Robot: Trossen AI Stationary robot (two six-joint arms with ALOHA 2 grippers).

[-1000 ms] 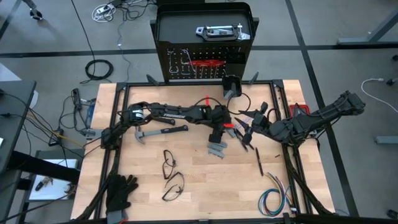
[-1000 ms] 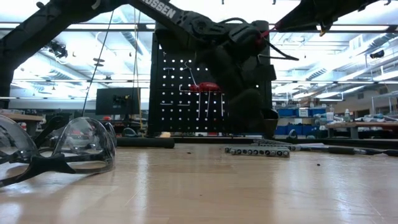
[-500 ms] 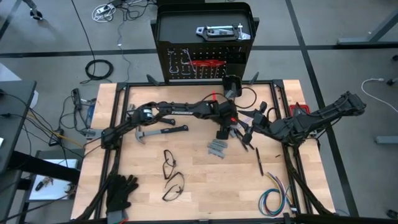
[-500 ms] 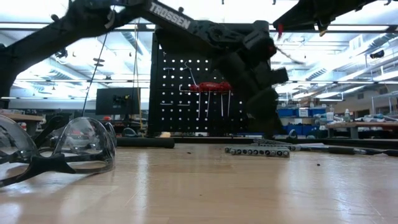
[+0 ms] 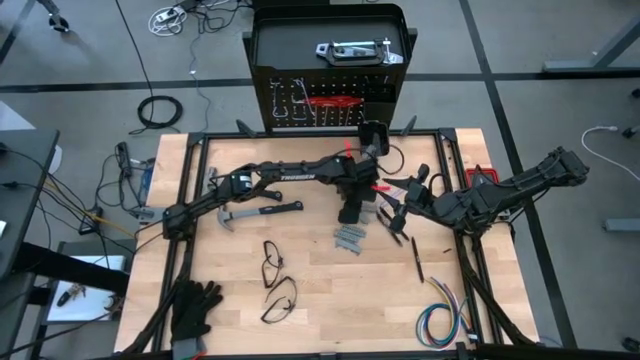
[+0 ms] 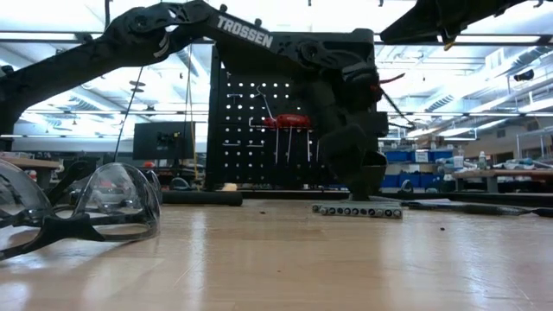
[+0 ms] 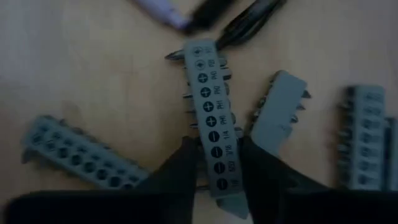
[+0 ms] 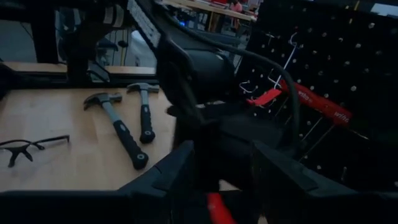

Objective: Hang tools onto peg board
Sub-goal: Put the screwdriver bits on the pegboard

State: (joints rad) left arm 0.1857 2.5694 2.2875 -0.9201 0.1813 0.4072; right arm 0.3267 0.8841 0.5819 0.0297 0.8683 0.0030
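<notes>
Several grey bit-holder strips (image 5: 348, 238) lie mid-table. My left gripper (image 7: 217, 144) points steeply down over them, closing on one printed strip (image 7: 208, 93). The others lie beside it (image 7: 81, 158), (image 7: 277, 118). The black peg board (image 5: 330, 100) stands upright at the far edge, with red-handled tools (image 5: 335, 100) on its hooks. Two black-handled hammers (image 5: 255, 212) lie at the left. My right gripper (image 8: 221, 155) hovers open, raised at the right and facing my left arm. Low between its fingers shows a red piece (image 8: 219, 208); I cannot tell what it is. My left gripper is closing on the printed strip by its two long sides (image 7: 217, 177), near one end, between its two fingers (image 7: 186, 168). The fingers come from above, slanting steeply down, one on each side of the strip's width. The strip lies flat on the table (image 6: 357, 210).
Two pairs of safety glasses (image 5: 272, 280) lie at the table's middle near side, black gloves (image 5: 195, 305) at the near left corner, a coloured wire bundle (image 5: 440, 320) at the near right. A thin black rod (image 5: 415, 258) lies right of the strips. A silver tool (image 5: 350, 50) rests on top of the peg board.
My left gripper has sunk toward the grey strips and tipped to point more steeply down, while its wrist has gone a little toward the far right. The strips and the right arm have stayed where they were.
</notes>
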